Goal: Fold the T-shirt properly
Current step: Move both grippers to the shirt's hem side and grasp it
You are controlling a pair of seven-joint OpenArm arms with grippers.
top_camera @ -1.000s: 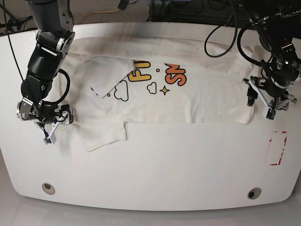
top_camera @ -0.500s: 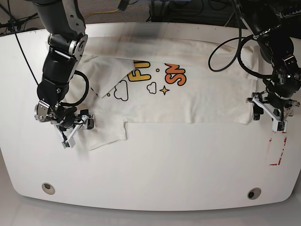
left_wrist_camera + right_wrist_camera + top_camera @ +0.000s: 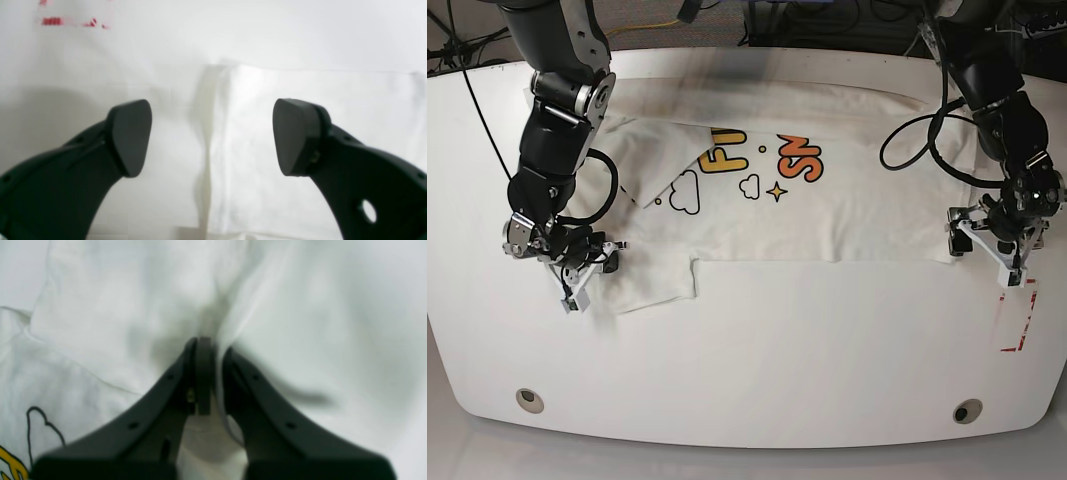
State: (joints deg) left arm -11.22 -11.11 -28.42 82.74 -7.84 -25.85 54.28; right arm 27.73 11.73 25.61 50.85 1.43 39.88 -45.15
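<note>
Key relation: the T-shirt [image 3: 797, 200] lies with its long axis across the tabletop [image 3: 757, 360], one end at each arm; the bottom hem corner sits right at the left tool [image 3: 989, 238], the sleeve end at the right tool [image 3: 582, 268].
Left tool: released, jaws spread wide; in the left wrist view the left tool [image 3: 211, 136] straddles the cloth's edge, one pad over bare tabletop [image 3: 100, 66], the other over fabric, with the hem corner of the T-shirt [image 3: 300, 86] just beyond.
Right tool: clenched on the T-shirt [image 3: 283, 306]; in the right wrist view the right tool [image 3: 213, 350] has a ridge of white cloth drawn up between its jaws, at the lower sleeve.
Nearer arm: each is nearest its own end; neither reaches the middle.
Position of shirt: flat on the tabletop's far half, print up, spanning almost its full width.
Look of shirt: white, thin and soft, yellow-orange letters with outlined clouds and a star; one sleeve is folded in over the chest.
Judged next need: the left tool must close on the hem corner before both ends can lift together.
Marks: red tape [image 3: 1017, 320] on the tabletop near the left tool.
</note>
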